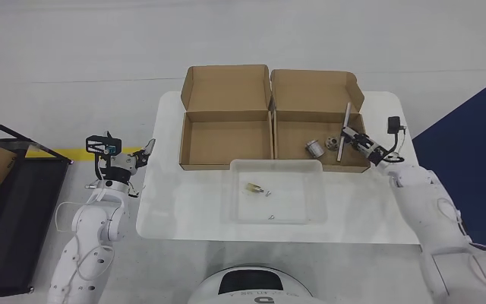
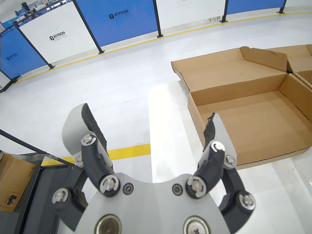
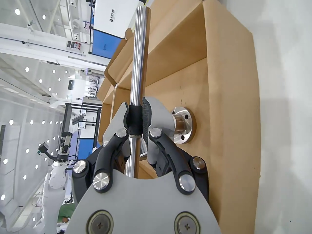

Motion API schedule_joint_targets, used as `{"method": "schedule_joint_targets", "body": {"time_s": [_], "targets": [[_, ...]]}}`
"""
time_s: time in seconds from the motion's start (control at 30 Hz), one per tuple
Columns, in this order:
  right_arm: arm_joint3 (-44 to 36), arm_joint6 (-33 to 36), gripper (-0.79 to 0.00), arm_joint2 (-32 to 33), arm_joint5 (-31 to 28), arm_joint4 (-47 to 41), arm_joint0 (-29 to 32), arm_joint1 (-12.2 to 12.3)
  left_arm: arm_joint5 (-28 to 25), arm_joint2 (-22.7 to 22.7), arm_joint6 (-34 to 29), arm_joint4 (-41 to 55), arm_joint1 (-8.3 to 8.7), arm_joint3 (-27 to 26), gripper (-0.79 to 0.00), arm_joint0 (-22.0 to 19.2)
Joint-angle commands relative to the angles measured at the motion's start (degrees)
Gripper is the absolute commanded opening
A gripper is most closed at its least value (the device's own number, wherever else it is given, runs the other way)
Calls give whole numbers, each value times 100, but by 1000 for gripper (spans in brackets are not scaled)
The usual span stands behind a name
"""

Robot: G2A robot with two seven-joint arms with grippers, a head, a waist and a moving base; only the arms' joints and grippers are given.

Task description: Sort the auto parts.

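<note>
While the right gripper is clamped on a black band near the middle of the rod, that rod stands over the right end of the right box. Just beside the gripper, a flange lies on the box floor, with a cylinder near it. Nearer the robot, a clear tray holds small parts. At the table's left edge the left gripper hangs with fingers apart, holding nothing, near the left box.
</note>
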State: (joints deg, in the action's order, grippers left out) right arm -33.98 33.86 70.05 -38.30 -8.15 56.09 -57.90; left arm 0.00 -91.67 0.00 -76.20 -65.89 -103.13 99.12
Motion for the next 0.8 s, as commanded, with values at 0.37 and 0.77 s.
{"method": "schedule_joint_targets", "body": {"time_s": [0.37,0.77], "targets": [[-326,-452,-785,-56,196,755,198,8,0,0,0,0,0,0,0,0],[-1381,-690,-505,336,-206,1115,794,172,0,0,0,0,0,0,0,0]]}}
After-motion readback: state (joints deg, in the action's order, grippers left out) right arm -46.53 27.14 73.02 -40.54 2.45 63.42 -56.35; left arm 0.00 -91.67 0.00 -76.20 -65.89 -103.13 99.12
